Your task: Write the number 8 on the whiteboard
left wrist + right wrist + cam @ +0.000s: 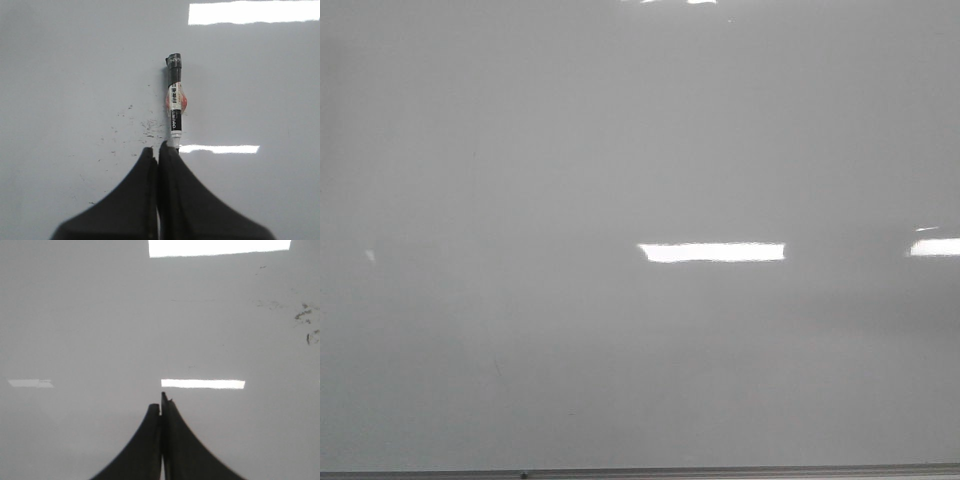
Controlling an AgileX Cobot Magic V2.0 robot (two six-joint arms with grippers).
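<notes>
The whiteboard fills the front view, glossy pale grey, with no number 8 on it and neither gripper in sight. In the left wrist view my left gripper is shut, jaws pressed together with only a hairline gap. A black marker with a white and red label lies on the board straight past the fingertips. Its near white end is hidden behind one fingertip. I cannot tell if they touch. In the right wrist view my right gripper is shut and empty over bare board.
Bright rectangular light reflections lie on the board. Its thin grey bottom edge runs along the bottom of the front view. Faint black ink specks sit beside the marker, and more smudges show in the right wrist view.
</notes>
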